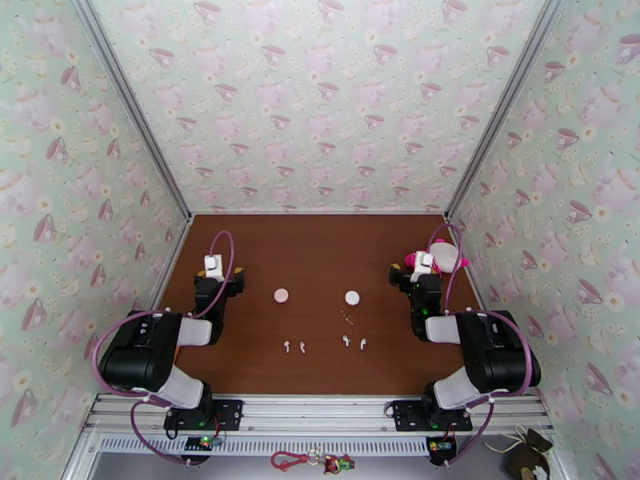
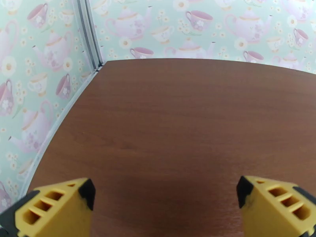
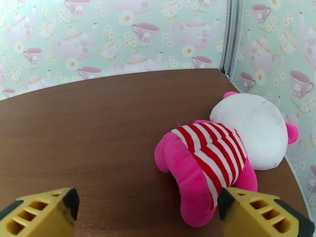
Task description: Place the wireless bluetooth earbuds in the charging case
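Your left hand (image 2: 166, 194) sits at 9 o'clock, spread wide and empty, over the brown wooden worktop (image 2: 177, 127). The left round white charging case (image 1: 281, 295) has two tiny white plastic earbuds (image 1: 286, 346) (image 1: 303, 346) lying at its 6 o'clock. The right round white charging case (image 1: 352, 298) has another two earbuds (image 1: 346, 341) (image 1: 363, 343) at its 6 o'clock. Your right hand (image 3: 146, 206), at 3 o'clock, is spread and empty, with a pink-and-white striped plush toy (image 3: 221, 162) at its 1 o'clock

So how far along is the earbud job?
Done: nothing yet. All four earbuds lie loose on the table, one pair on the near side of the left case, the other pair on the near side of the right case. In hand: nothing; the left tool and right tool are both open and empty. Left: all four insertions.
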`<move>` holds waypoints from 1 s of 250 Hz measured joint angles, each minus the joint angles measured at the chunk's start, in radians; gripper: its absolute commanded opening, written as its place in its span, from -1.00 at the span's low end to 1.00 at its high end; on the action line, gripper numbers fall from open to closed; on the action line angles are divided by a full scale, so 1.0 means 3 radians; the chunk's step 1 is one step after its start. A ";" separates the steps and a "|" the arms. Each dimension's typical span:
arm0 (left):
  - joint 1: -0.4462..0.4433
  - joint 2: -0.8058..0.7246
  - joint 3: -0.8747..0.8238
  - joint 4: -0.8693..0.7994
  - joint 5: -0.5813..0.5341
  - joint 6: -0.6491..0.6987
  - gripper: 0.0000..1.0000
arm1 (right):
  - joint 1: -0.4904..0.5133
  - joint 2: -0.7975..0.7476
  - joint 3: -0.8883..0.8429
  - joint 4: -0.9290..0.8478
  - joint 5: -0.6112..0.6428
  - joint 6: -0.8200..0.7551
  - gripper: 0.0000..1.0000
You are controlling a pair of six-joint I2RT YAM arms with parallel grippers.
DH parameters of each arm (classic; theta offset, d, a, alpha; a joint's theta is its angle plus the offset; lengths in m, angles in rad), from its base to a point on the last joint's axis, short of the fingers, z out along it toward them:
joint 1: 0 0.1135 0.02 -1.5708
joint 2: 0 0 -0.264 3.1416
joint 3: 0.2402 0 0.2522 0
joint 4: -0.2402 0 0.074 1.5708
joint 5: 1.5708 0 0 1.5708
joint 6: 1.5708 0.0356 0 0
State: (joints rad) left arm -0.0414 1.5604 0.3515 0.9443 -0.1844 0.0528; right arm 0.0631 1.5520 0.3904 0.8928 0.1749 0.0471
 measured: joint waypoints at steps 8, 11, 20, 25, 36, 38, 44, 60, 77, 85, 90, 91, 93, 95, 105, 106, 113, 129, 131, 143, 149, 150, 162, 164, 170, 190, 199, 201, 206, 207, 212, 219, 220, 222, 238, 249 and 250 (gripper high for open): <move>0.0003 0.0000 0.0000 -0.0004 0.0038 0.0003 0.99 | 0.0000 0.0000 0.0000 0.0000 0.0000 0.0000 0.97; 0.0003 0.0000 0.0000 -0.0005 0.0050 0.0003 1.00 | 0.0000 0.0000 0.0000 -0.0001 0.0000 0.0000 0.97; 0.0003 0.0000 0.0000 -0.0014 0.0079 0.0008 1.00 | 0.0000 0.0000 0.0000 0.0000 0.0000 0.0000 0.98; 0.0003 0.0000 0.0000 -0.0017 0.0089 0.0013 1.00 | 0.0000 0.0000 0.0000 -0.0001 0.0000 0.0000 0.97; 0.0003 0.0000 0.0000 -0.0019 0.0118 0.0013 1.00 | 0.0000 0.0000 0.0000 0.0000 0.0000 0.0001 0.97; 0.0003 0.0000 0.0000 -0.0019 0.0123 0.0013 1.00 | 0.0000 0.0000 0.0000 0.0000 0.0000 0.0000 0.97; 0.0003 0.0000 0.0000 -0.0020 0.0135 0.0014 1.00 | 0.0000 0.0000 0.0000 0.0000 0.0000 0.0000 0.97; 0.0003 0.0000 0.0000 -0.0020 0.0150 0.0014 1.00 | 0.0000 0.0000 0.0000 0.0000 0.0000 0.0001 0.98; 0.0003 0.0000 0.0000 -0.0020 0.0159 0.0014 1.00 | 0.0000 0.0000 0.0000 0.0000 0.0000 0.0000 0.97; 0.0003 0.0000 0.0000 -0.0020 0.0160 0.0014 1.00 | 0.0000 0.0000 0.0000 0.0000 0.0000 0.0001 0.97; 0.0003 0.0000 0.0000 -0.0020 0.0163 0.0014 1.00 | 0.0000 0.0000 0.0000 0.0000 0.0000 0.0000 0.97; 0.0003 0.0000 0.0000 -0.0020 0.0164 0.0014 1.00 | 0.0000 0.0000 0.0000 0.0000 0.0000 0.0000 0.97; 0.0003 0.0000 0.0000 -0.0020 0.0167 0.0014 1.00 | 0.0000 0.0000 0.0000 0.0000 0.0000 0.0000 0.97; 0.0003 0.0000 0.0000 -0.0020 0.0168 0.0014 1.00 | 0.0000 0.0000 0.0000 0.0000 0.0000 0.0001 0.97; 0.0003 0.0000 0.0000 -0.0020 0.0170 0.0014 1.00 | 0.0000 0.0000 0.0000 0.0000 0.0000 0.0000 0.97; 0.0003 0.0000 0.0000 -0.0020 0.0170 0.0014 1.00 | 0.0000 0.0000 0.0000 0.0000 0.0000 0.0000 0.97; 0.0003 0.0000 0.0000 -0.0020 0.0172 0.0014 1.00 | 0.0000 0.0000 0.0000 0.0000 0.0000 0.0000 0.98; 0.0003 0.0000 0.0000 -0.0020 0.0174 0.0014 1.00 | 0.0000 0.0000 0.0000 0.0000 0.0000 0.0000 0.97; 0.0003 0.0000 0.0000 -0.0020 0.0174 0.0014 1.00 | 0.0000 0.0000 0.0000 0.0000 0.0000 0.0001 0.97; 0.0003 0.0000 0.0000 -0.0022 0.0174 0.0014 1.00 | 0.0000 0.0000 0.0000 0.0000 0.0000 0.0000 0.97; 0.0003 0.0000 0.0000 -0.0022 0.0173 0.0014 1.00 | 0.0000 0.0000 0.0000 0.0000 0.0000 0.0000 0.97; 0.0003 0.0000 0.0000 -0.0022 0.0173 0.0014 1.00 | 0.0000 0.0000 0.0000 0.0000 0.0000 0.0000 0.97; 0.0003 0.0000 0.0000 -0.0022 0.0173 0.0014 1.00 | 0.0000 0.0000 0.0000 0.0000 0.0000 0.0000 0.97; 0.0003 0.0000 0.0000 -0.0022 0.0173 0.0014 1.00 | 0.0000 0.0000 0.0000 0.0000 0.0000 0.0000 0.97; 0.0003 0.0000 0.0000 -0.0023 0.0173 0.0014 1.00 | 0.0000 0.0000 0.0000 0.0000 0.0000 0.0000 0.97; 0.0003 0.0000 0.0000 -0.0027 0.0173 0.0014 1.00 | 0.0000 0.0000 0.0000 0.0000 0.0000 0.0000 0.97; 0.0003 0.0000 0.0000 -0.0028 0.0173 0.0014 1.00 | 0.0000 0.0000 0.0000 0.0000 0.0000 0.0000 0.97; 0.0003 0.0000 0.0000 -0.0029 0.0173 0.0014 1.00 | 0.0000 0.0000 0.0000 0.0000 0.0000 0.0000 0.97; 0.0003 0.0000 0.0000 -0.0029 0.0173 0.0014 1.00 | 0.0000 0.0000 0.0000 0.0000 0.0000 0.0000 0.97; 0.0003 0.0000 0.0000 -0.0029 0.0173 0.0014 1.00 | 0.0000 0.0000 0.0000 0.0000 0.0000 0.0000 0.97; 0.0003 0.0000 0.0000 -0.0029 0.0173 0.0014 1.00 | 0.0000 0.0000 0.0000 0.0000 0.0000 0.0000 0.98; 0.0003 0.0000 0.0000 -0.0029 0.0173 0.0014 1.00 | 0.0000 0.0000 0.0000 0.0000 0.0000 0.0000 0.97; 0.0003 0.0000 0.0000 -0.0029 0.0173 0.0014 1.00 | 0.0000 0.0000 0.0000 0.0000 0.0000 0.0000 0.97; 0.0003 0.0000 0.0000 -0.0029 0.0173 0.0014 1.00 | 0.0000 0.0000 0.0000 0.0000 0.0000 0.0000 0.98; 0.0003 0.0000 0.0000 -0.0031 0.0173 0.0013 1.00 | 0.0000 0.0000 0.0000 0.0000 0.0000 0.0000 0.97; 0.0003 0.0000 0.0000 -0.0032 0.0173 0.0014 1.00 | 0.0000 0.0000 0.0000 0.0000 0.0000 0.0000 0.98; 0.0003 0.0000 0.0000 -0.0033 0.0173 0.0014 1.00 | 0.0000 0.0000 0.0000 0.0000 0.0000 0.0000 0.97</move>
State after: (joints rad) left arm -0.0406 1.5604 0.3515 0.9344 -0.1326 0.0570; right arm 0.0631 1.5520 0.3904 0.8928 0.1749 0.0471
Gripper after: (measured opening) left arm 0.997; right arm 0.988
